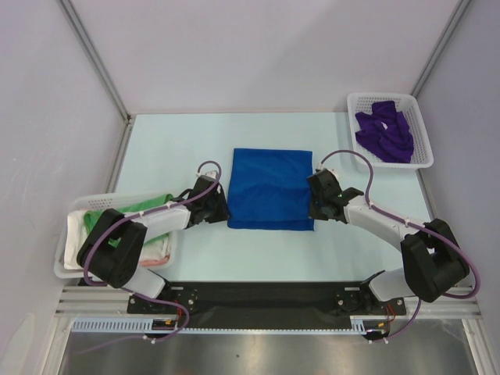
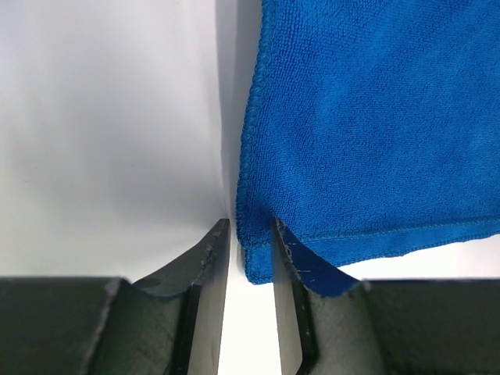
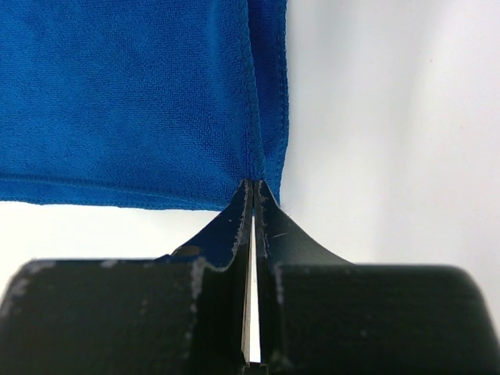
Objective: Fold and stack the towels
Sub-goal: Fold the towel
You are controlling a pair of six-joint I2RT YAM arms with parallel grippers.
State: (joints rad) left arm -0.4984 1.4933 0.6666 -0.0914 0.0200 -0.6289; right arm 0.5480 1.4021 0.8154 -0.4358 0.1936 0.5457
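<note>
A royal blue towel [image 1: 269,187] lies folded flat in the middle of the table. My left gripper [image 1: 223,209] is at its near left corner. In the left wrist view the left gripper [image 2: 250,226] is open, and the blue towel's [image 2: 367,117] corner sits loosely between the fingers, against the right one. My right gripper [image 1: 315,205] is at the near right corner. In the right wrist view the right gripper [image 3: 252,183] is shut on the blue towel's [image 3: 125,101] folded edge. A purple towel [image 1: 383,133] lies bunched in the far right basket.
A white mesh basket [image 1: 66,234] at the near left holds a green towel [image 1: 144,207] and white cloth [image 1: 78,226], partly under my left arm. A second white basket [image 1: 427,148] stands at the far right. Metal frame posts and walls enclose the table.
</note>
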